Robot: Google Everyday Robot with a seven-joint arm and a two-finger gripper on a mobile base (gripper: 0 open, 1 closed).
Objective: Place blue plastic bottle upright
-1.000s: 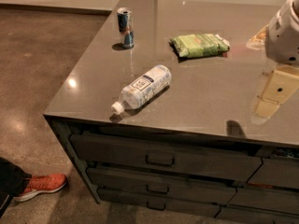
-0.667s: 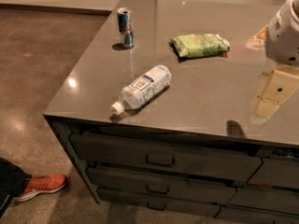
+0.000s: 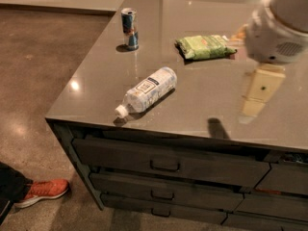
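The blue plastic bottle (image 3: 147, 91) lies on its side on the grey counter (image 3: 96, 85), near the front left corner. It is clear and ribbed, with a white-and-blue label, and its white cap points toward the front edge. My gripper (image 3: 255, 102) hangs from the white arm (image 3: 279, 28) above the counter's right side, well to the right of the bottle and not touching it. It holds nothing that I can see.
A slim blue-and-silver can (image 3: 129, 28) stands upright at the back left of the counter. A green snack bag (image 3: 204, 46) lies at the back middle. Drawers (image 3: 166, 165) sit below the front edge. A person's red shoe (image 3: 42, 190) is on the floor at lower left.
My gripper and arm have moved a little to the left, toward the bottle. The bottle, can and bag have not moved.
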